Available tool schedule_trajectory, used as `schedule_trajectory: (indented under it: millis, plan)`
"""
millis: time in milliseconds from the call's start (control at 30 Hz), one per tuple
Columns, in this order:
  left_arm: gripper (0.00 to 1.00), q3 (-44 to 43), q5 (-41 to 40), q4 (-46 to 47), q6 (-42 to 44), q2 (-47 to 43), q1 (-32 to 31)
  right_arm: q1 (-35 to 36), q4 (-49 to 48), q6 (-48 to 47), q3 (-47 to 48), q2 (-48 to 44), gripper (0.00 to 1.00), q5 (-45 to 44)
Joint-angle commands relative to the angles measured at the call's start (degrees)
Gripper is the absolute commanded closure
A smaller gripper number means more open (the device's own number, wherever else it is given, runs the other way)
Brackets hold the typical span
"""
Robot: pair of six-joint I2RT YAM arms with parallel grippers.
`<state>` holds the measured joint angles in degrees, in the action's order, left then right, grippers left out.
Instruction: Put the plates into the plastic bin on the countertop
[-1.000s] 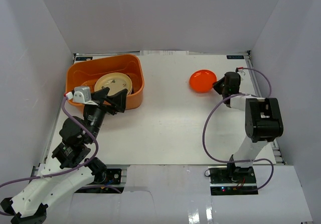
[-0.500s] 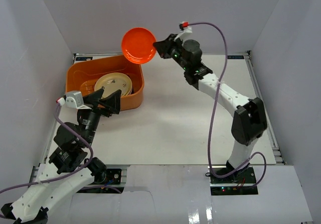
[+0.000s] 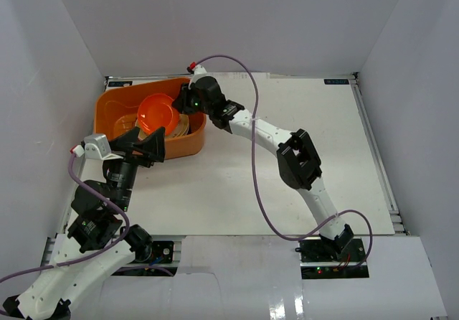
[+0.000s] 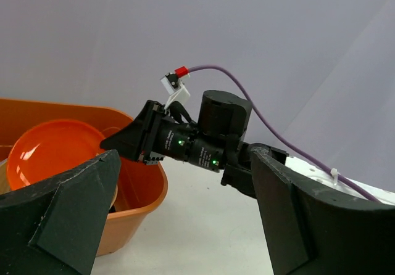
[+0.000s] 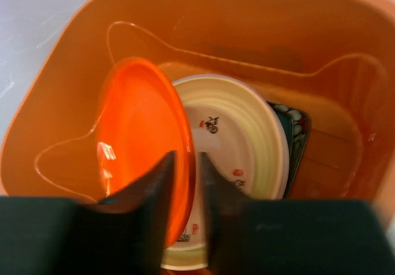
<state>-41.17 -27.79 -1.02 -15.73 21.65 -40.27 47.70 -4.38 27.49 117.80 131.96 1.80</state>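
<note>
Right wrist: orange-red plate [image 5: 141, 155] betw R tool [image 5: 187, 163] jaws, over bin [image 5: 55, 118]

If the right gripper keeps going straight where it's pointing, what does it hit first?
The right gripper would probably meet the cream plate in the bin, beyond the orange plate between its fingers; depth is unclear.

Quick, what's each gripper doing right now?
Left gripper: open, empty.
Right gripper: straddles the rim of the orange-red plate over the plastic bin; gripping or not cannot be told.
</note>
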Motion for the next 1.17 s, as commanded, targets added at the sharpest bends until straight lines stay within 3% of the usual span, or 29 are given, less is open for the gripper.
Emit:
schedule_trajectory:
  millis: [0,100,233,300,367,467,500,600,700,733,833,1000,1133]
  plan:
    - [0.02,0.1,0.9,0.6,0.9,0.6,0.5,-0.2,-0.4,0.3,7.5,0.8,0.64,0.6]
    - [0.02,0.2,1.0,0.6,0.9,0.7,0.7,-0.2,2.5,-1.0,11.1,1.5,0.25,-1.1]
    - [0.02,-0.2,1.2,0.3,1.2,1.8,1.1,-0.2,1.0,-4.8,7.9,-5.5,0.17,-4.3]
    - [0.02,-0.7,0.8,0.1,1.2,2.3,1.2,-0.6,0.4,-7.2,3.9,-8.7,0.15,-5.0]
    - [0.02,-1.0,0.0,-0.4,1.0,3.0,1.3,-0.7,-1.0,-9.9,-4.0,-15.3,0.06,-5.8]
    - [0.02,-2.1,1.0,-1.3,0.9,4.7,1.3,-0.7,-4.8,-14.2,-16.5,-27.3,0.10,-7.4]
    - [0.02,-3.6,1.5,-3.0,0.5,5.4,1.4,-0.7,-7.8,-16.6,-26.1,-34.3,0.10,-8.5]
    - [0.02,-6.4,4.9,-6.4,-0.8,8.4,1.4,-0.7,-9.1,-20.4,-43.3,-44.7,0.10,-14.0]
    - [0.02,-9.2,9.6,-9.7,-2.1,10.8,1.4,-0.7,-10.5,-20.6,-56.3,-65.1,0.10,-20.3]
    - [0.02,-10.0,11.1,-10.5,-2.4,11.1,1.4,-0.6,-10.8,-20.5,-64.1,-69.2,0.10,-21.4]
    - [0.02,-9.4,15.1,-12.3,-4.1,10.9,1.3,-0.7,-8.3,-18.4,-74.3,-84.2,0.10,-26.0]
    - [0.02,-4.5,18.3,-13.2,-7.3,9.4,1.3,-0.7,-0.3,-16.3,-79.2,-99.0,0.10,-30.5]
    - [0.02,-5.5,20.0,-14.2,-8.6,11.8,1.4,-0.6,4.0,-14.6,-78.7,-103.7,0.10,-30.5]
